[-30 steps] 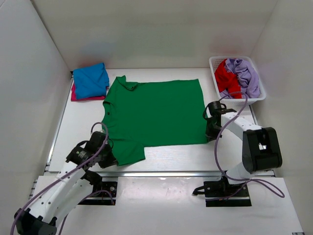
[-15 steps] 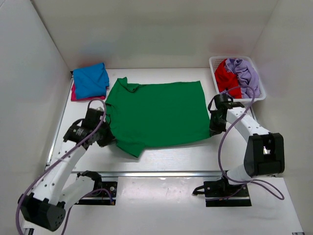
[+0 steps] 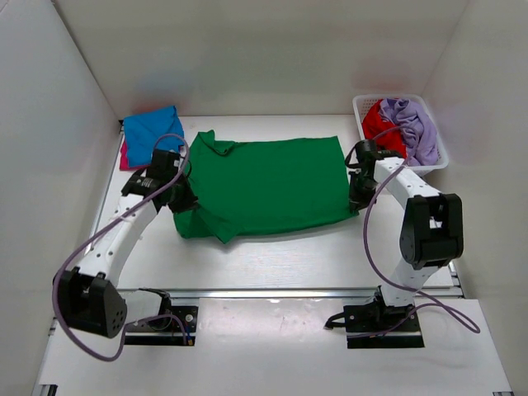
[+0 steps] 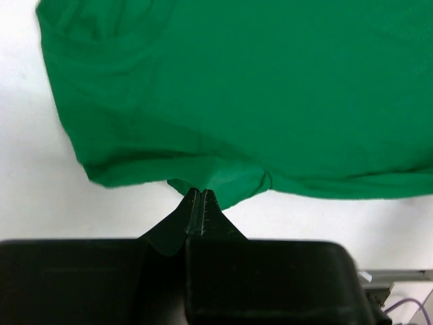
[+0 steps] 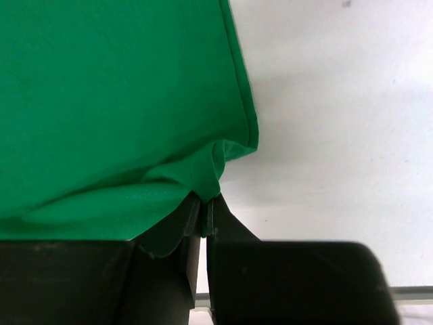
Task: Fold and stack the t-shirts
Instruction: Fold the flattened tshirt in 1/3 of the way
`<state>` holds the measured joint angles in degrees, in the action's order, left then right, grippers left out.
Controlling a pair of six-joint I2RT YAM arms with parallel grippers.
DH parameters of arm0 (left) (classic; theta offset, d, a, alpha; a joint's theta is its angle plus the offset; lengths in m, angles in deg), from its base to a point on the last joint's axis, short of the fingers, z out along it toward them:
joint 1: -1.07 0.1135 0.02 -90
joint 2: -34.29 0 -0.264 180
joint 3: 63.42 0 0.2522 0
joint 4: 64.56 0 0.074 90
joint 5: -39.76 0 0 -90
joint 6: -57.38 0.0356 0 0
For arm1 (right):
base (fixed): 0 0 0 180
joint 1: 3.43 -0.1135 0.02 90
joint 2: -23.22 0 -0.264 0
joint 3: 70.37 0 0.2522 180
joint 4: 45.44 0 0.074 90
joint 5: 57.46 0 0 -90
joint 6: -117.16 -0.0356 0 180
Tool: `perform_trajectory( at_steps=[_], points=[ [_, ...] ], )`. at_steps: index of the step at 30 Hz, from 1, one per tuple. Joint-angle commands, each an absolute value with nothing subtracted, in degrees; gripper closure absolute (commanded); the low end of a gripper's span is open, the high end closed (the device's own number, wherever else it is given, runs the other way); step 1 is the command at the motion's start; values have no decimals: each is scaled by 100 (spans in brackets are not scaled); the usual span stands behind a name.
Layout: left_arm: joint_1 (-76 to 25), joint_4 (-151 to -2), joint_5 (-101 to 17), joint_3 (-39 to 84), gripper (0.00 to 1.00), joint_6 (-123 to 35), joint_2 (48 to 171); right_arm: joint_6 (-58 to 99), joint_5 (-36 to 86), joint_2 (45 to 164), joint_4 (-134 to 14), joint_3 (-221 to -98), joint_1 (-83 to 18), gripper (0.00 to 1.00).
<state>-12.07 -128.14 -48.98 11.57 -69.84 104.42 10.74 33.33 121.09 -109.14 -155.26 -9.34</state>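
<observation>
A bright green t-shirt [image 3: 264,186] lies across the middle of the table, its near edge lifted and carried toward the back. My left gripper [image 3: 183,200] is shut on the shirt's near left corner [image 4: 223,183]. My right gripper [image 3: 356,195] is shut on the near right corner [image 5: 206,176]. A folded blue t-shirt [image 3: 148,132] lies on a magenta-pink one [image 3: 124,157] at the back left. A red t-shirt [image 3: 379,124] and a lilac one [image 3: 417,128] lie crumpled in the basket.
A white lattice basket [image 3: 360,103] stands at the back right, close to my right arm. White walls close in the table on three sides. A metal rail [image 3: 264,291] runs along the near edge.
Both grippers have moved away from the near edge toward the back, carrying the green shirt's near edge with them. The shirt's visible area has shortened front to back.
</observation>
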Motion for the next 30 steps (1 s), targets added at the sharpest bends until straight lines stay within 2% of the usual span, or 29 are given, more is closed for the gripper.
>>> perform_trajectory(
  at_steps=[1,10,20,30],
  points=[
    [-1053,-12288,-4953,1660,100,-6805,10749,1160,3394,12227,-11018,-15945,-931,100],
    [-947,-11875,-4883,2302,100,-6760,11664,1108,3412,12623,-11053,-16349,-826,100],
    [-737,-11576,-4734,2390,100,-6743,11946,1134,3403,13009,-11062,-16745,-782,100],
    [-587,-11602,-4690,3032,100,-6673,12526,1161,3447,13370,-11080,-17096,-747,100]
  ],
)
